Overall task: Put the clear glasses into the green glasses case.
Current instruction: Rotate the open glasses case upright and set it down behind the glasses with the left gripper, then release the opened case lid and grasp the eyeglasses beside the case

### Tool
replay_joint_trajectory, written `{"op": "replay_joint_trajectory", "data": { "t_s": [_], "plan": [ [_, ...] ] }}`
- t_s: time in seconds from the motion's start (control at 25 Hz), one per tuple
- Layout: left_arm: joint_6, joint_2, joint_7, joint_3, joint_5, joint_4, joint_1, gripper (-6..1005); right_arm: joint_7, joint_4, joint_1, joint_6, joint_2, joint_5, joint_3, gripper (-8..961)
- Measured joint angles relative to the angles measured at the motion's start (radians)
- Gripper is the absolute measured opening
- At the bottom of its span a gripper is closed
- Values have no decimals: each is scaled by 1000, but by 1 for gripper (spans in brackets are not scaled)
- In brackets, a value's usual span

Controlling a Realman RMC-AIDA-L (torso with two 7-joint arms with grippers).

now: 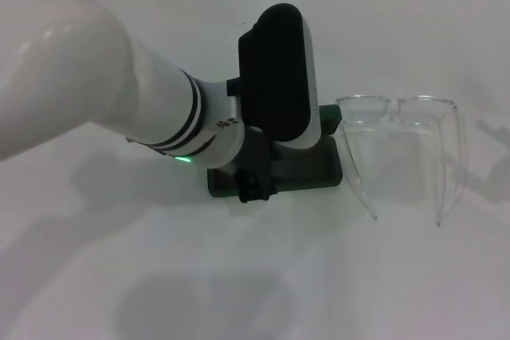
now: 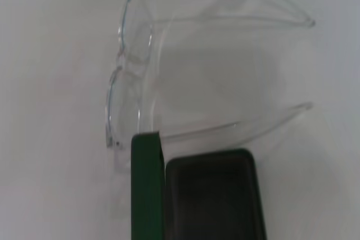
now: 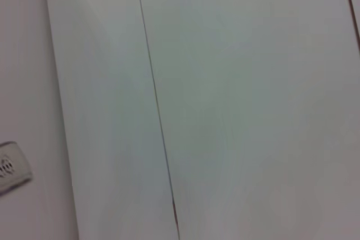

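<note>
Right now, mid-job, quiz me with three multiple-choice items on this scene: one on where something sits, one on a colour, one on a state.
1. Where do the clear glasses lie relative to the green glasses case?
A. Inside it
B. On the table beside it, on the robot's right
C. On top of its closed lid

2. What colour is the inside of the case?
A. Dark
B. White
C. Red

3. What state is the case in?
A. Closed
B. Open and holding the glasses
C. Open and empty

Answers:
1. B: the head view shows the glasses on the white table just to the right of the case, with the left arm over the case.
2. A: the left wrist view shows a dark interior within the green shell.
3. C: the left wrist view shows the lid raised and nothing in the tray.
</note>
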State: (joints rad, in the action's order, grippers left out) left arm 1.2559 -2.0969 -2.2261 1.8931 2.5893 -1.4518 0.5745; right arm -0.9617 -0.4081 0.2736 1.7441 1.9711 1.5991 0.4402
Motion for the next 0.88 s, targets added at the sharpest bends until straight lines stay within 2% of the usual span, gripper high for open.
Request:
{"op": "replay_joint_trajectory", "data": {
  "t_s": [0.24,0.44,0.68,0.88],
  "plan": [
    [83,2,-55,-36,-66,-176,-23,301,-7,-6,5,6,-5,-3,0,886],
    [106,5,-17,-174,-259,-294,-54,300,-108,-98,12,10,-30,7,60,886],
    [129,7,176,-430,-638,-273,-110,300,-341,-357,32,27,-38,122,106,875],
    [202,8,272,-602,-880,-142,-151,299,-550,-579,121,27,-38,350,109,858]
  ]
}}
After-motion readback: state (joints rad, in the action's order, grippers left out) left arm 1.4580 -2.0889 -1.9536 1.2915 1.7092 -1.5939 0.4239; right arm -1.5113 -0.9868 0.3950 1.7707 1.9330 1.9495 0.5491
